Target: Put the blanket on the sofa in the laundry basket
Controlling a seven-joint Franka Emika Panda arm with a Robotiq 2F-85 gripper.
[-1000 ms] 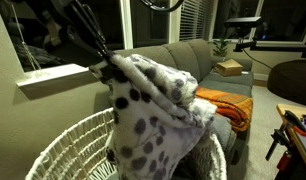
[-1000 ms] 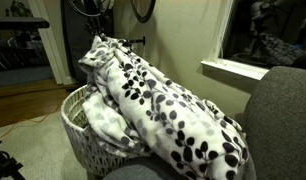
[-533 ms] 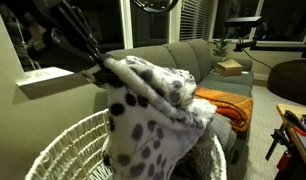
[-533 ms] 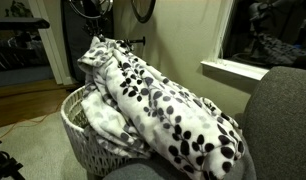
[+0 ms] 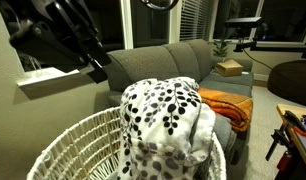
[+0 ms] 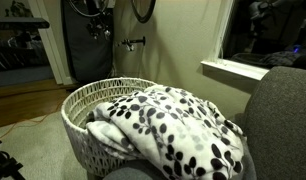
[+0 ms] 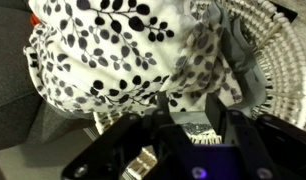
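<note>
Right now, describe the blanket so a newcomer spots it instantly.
Beside the grey sofa stands the woven laundry basket. The blanket heaped over its rim is white with black leaf spots, unlike the plain orange blanket on the seat.

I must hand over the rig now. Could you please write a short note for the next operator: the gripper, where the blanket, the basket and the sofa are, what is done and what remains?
Gripper: fingers open, holding nothing, raised beside the window sill and apart from the blanket.
Blanket: lies free. One part is inside the laundry basket; the rest is heaped over the rim on the sofa side and rests against the sofa.
Done: the blanket is brought to the basket and partly in it.
Left: probably grasp the overhanging part again and lay it inside the rim.
</note>
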